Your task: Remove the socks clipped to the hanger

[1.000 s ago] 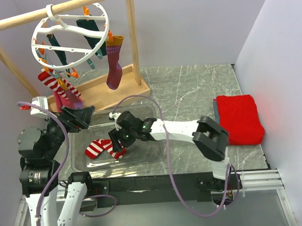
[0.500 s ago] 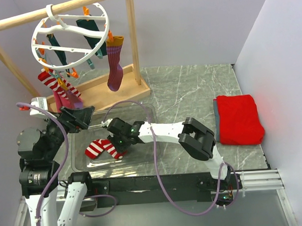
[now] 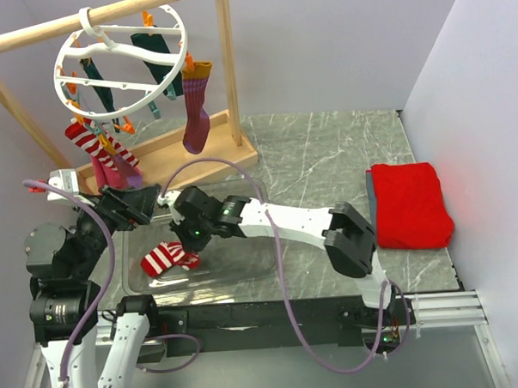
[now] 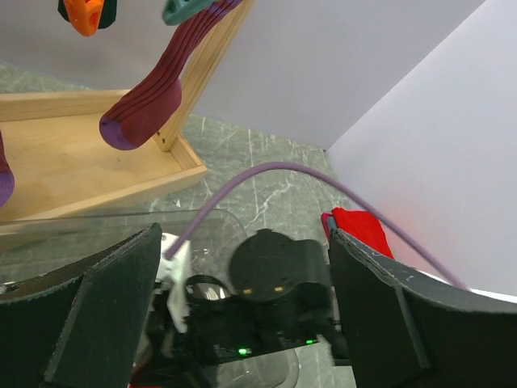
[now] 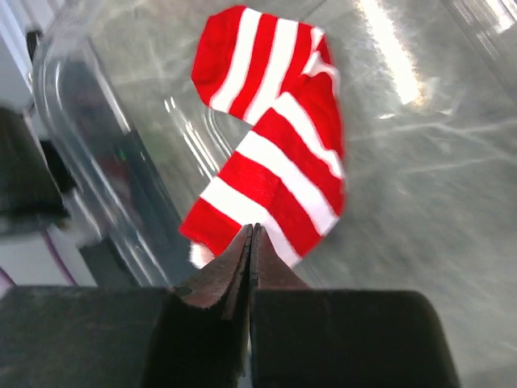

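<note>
L gripper (image 4: 244,239): wide open, holds nothing. It is held high under the hanger by the bin's left end, prob. waiting out of the way while the R arm works.
Hanger (image 3: 58,65): white ring, hooked on the wooden rail (image 3: 29,36) top left and tilted. Up there the socks dangle free for a grab from below.
Clipped socks: six not yet off.
- Striped sock (image 3: 92,143): red/white, low on the left.
- Pink sock (image 3: 112,173): just beside and below it.
- Purple sock: next to the pink one.
- Teal socks (image 3: 161,68): two, inside the ring.
- Maroon sock (image 3: 195,111): orange cuff, purple toe, hangs off the ring's right edge above the wooden base.
Loose sock (image 5: 275,162): red/white stripes, bent in a V, lies flat in the bin, left of centre. Looks like the drop spot for removed socks.
Bin (image 3: 245,272): clear plastic, on the table in front of the rail.
R gripper (image 5: 251,236): fingers pressed together, no gap, no cloth seen btwn them. It sits over the loose sock's near edge; can't tell if it touches.
Progress: approx. one off, six to go.
Red cloth (image 3: 410,206): folded, far right, not part of the job.
</note>
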You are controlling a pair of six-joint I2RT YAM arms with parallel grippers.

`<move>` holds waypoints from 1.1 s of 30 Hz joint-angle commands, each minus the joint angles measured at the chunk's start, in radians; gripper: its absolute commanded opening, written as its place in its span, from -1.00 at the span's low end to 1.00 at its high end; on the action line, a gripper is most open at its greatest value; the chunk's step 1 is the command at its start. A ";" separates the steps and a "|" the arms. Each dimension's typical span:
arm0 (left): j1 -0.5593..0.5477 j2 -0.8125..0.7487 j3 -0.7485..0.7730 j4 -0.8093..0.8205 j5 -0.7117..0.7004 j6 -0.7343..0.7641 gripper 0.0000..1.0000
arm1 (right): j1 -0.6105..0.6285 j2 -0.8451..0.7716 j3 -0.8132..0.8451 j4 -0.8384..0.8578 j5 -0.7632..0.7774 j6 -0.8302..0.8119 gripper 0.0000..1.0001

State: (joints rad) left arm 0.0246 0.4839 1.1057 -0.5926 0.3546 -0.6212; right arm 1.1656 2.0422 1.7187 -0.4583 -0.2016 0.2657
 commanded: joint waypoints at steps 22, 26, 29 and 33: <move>0.001 -0.015 0.002 -0.032 -0.280 0.006 0.79 | -0.222 -0.417 -0.347 0.019 0.461 -0.289 0.46; 0.001 0.036 -0.018 -0.009 -0.380 -0.023 0.71 | -0.213 -0.536 -0.413 0.142 0.317 -0.168 0.67; 0.001 0.096 -0.018 0.033 -0.448 -0.031 0.61 | -0.211 -0.577 -0.458 0.248 0.236 -0.093 0.71; 0.001 0.174 0.012 0.103 -0.471 -0.006 0.63 | -0.192 -0.550 -0.456 0.333 0.153 -0.066 0.79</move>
State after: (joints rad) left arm 0.0246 0.5961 1.0931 -0.5827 -0.0273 -0.6395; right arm 0.9577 1.4467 1.2861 -0.2356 0.0486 0.1242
